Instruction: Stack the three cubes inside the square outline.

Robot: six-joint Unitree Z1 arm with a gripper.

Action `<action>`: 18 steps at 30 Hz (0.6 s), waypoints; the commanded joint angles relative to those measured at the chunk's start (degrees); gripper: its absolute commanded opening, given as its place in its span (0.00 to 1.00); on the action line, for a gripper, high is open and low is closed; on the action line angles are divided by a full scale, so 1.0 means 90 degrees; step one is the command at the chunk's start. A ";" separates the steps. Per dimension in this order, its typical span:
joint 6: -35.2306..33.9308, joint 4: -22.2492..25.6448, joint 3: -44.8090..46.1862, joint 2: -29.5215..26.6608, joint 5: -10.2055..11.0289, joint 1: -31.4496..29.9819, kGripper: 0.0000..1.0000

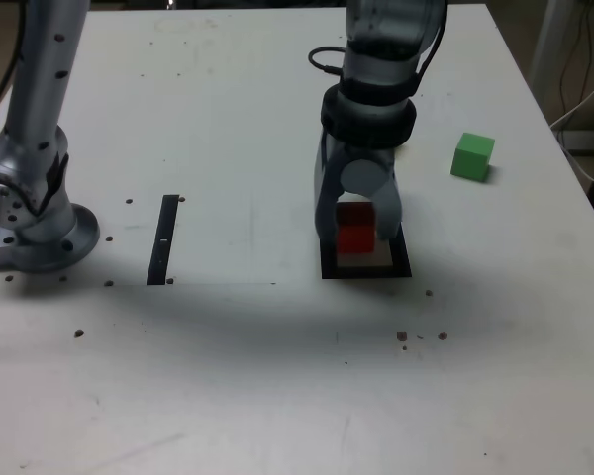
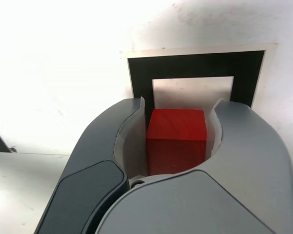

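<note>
Gripped between the grey curved jaws of the gripper point(image 2: 178, 139) is a small solid red cube point(image 2: 177, 139); the jaws are drawn in as far as the block allows, and the cube is seen pressed between them in the wrist view. In the exterior view the gripper point(image 1: 357, 230) is pointed downward over the thick black square outline with a pale centre point(image 1: 368, 269), and the red cube point(image 1: 355, 227) is held above that pale centre. Whether its underside is already touching the surface or is held just clear of it cannot be told.

As for progress, the first cube is judged to be at the point of placement inside the outline, but it has not been let go, so no cube is yet seen standing free there. A small solid green cube point(image 1: 472, 156) is seen lying on the white table point(image 1: 277, 376), well apart from the outline, to the exterior view's right and farther back. A yellow cube is not visible in either view. Two cubes are therefore judged to be left for stacking on the red one.

Nearer the exterior view's left, a narrow straight black strip point(image 1: 164, 240) is laid on the table, beside the metal base of the arm point(image 1: 35, 223).
</note>
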 commanded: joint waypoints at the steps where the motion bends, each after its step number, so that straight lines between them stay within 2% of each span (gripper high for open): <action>1: -0.0015 -0.0033 -0.0032 0.0094 -0.0002 0.0002 0.33; 11: -0.0012 0.0328 -0.0368 0.0305 0.0055 0.0001 0.58; 18: -0.0025 0.0671 -0.0453 0.0254 0.0267 0.0001 0.92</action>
